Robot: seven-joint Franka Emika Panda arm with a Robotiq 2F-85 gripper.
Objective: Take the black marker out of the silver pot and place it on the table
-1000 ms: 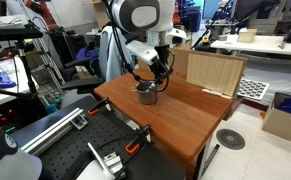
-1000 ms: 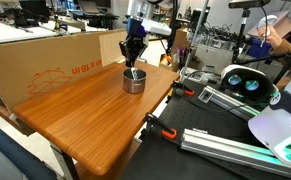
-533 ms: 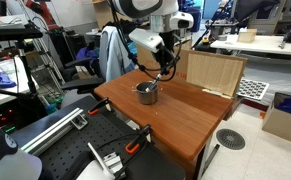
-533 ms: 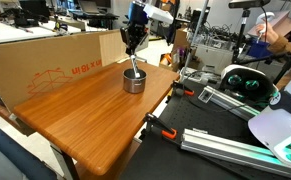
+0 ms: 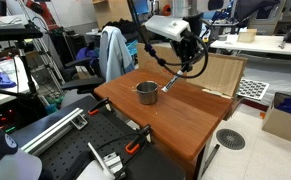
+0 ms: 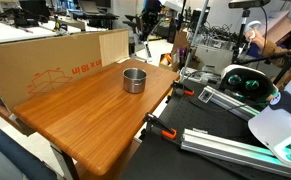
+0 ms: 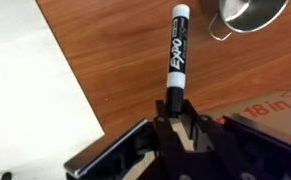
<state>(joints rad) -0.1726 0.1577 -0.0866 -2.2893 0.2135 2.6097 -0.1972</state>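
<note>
I have the gripper [image 7: 175,108] closed on the black marker [image 7: 175,55] — in the wrist view the fingers [image 7: 190,135] pinch its dark end, and the rest of the pen sticks out away from the camera, black barrel with white lettering and a light tip at the far end. The marker is out of the silver pot [image 7: 247,15], which sits at the top right of that view, just right of the marker's far tip and not touching it.

In an exterior view the gripper [image 5: 188,68] hangs above the table [image 5: 190,120], to the right of the pot [image 5: 146,92], with the marker [image 5: 172,83] slanting down and to the left from the fingers. Its lower tip ends close beside the pot's rim; I cannot tell whether it touches the wood.

From the opposite side, the pot [image 6: 134,79] stands alone near the far right corner of the table [image 6: 85,120] and nothing pokes out of it — the gripper there is too small and cluttered for me to read.

A cardboard box [image 7: 270,105] with printed lettering runs along the table's edge at the lower right of the wrist view.
</note>
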